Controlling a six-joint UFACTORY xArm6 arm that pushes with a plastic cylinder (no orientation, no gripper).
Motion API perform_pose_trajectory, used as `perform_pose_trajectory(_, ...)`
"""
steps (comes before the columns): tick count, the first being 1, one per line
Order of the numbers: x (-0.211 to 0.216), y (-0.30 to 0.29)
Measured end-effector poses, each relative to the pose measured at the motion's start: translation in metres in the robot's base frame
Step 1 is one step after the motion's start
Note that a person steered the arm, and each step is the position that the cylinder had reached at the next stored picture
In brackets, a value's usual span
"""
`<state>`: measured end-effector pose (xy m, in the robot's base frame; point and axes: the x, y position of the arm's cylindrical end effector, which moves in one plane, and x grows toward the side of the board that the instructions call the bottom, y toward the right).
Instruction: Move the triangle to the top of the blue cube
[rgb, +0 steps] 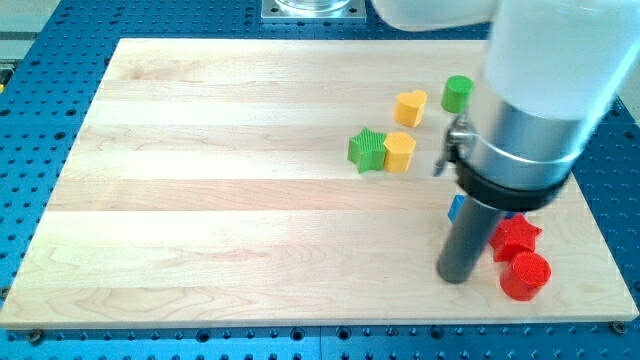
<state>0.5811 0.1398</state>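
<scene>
My tip (458, 279) rests on the wooden board (220, 200) at the view's lower right. Only a small sliver of a blue block (454, 208) shows at the rod's left edge, above the tip. The rod hides most of it, so I cannot tell its shape. No triangle can be made out; the arm's wide body covers that area. A red star (516, 237) lies just right of the rod, and a red cylinder (525, 276) sits right of the tip, close to it.
A green star (367, 150) touches a yellow hexagon (399, 152) up and left of the tip. A yellow heart (410, 106) and a green cylinder (458, 93) lie further toward the view's top. The board's right edge is near the red blocks.
</scene>
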Motion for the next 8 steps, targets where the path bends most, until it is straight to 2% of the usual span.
perform_pose_trajectory(3, -0.035, 0.004)
perform_pose_trajectory(5, -0.087, 0.008)
perform_pose_trajectory(7, -0.127, 0.033)
perform_pose_trajectory(8, -0.129, 0.046)
